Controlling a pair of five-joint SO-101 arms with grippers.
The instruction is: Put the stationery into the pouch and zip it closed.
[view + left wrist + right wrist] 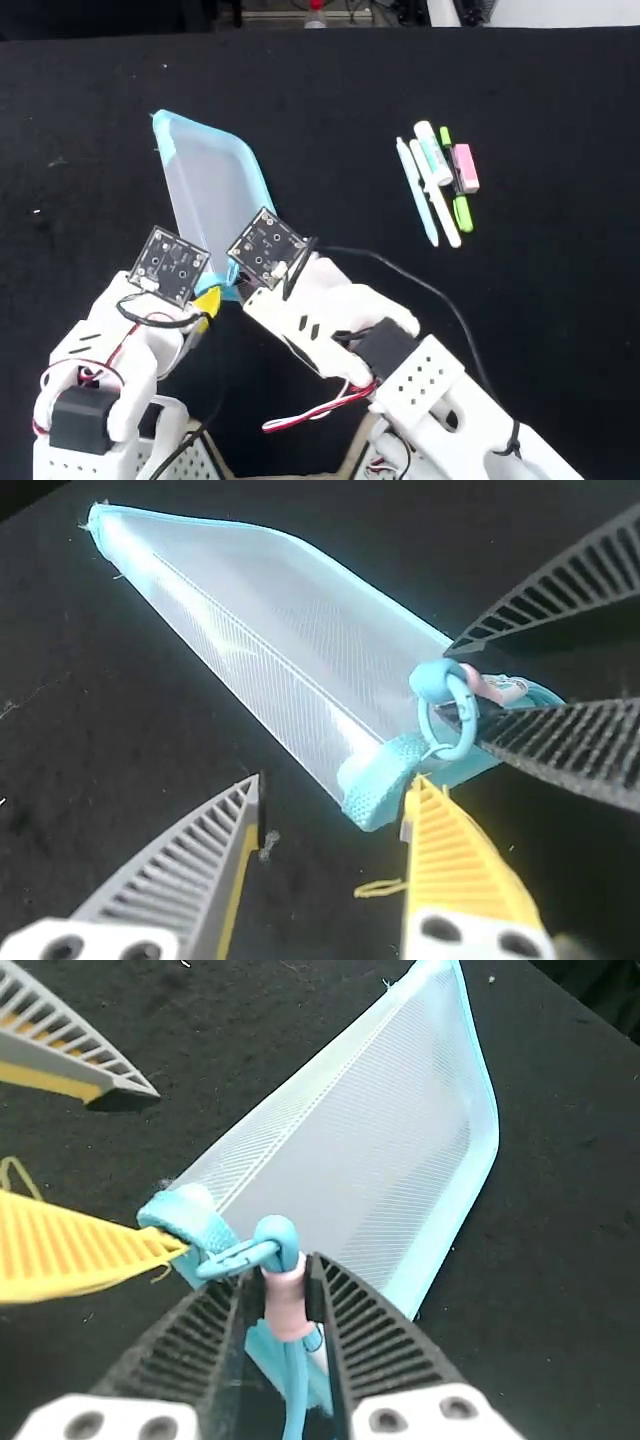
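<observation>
The translucent light-blue pouch (208, 185) is left of the table's middle, its zip end raised toward the arms. My right gripper (283, 1275) is shut on the pink zipper pull (284, 1305) beside the blue ring (240, 1253). My left gripper (335, 785) is open right at the pouch's fabric end tab (380, 780). Its yellow finger (450, 855) is next to the tab and its grey finger (205, 865) stands off to the side. The stationery (440, 180), several pens, a green highlighter and a pink eraser, lies in a group at the right, away from both grippers.
A black cloth (560, 300) covers the table. Bare cloth separates the pouch from the stationery. The right arm's cable (420, 285) trails over the cloth near the front. Both arm bases crowd the front edge.
</observation>
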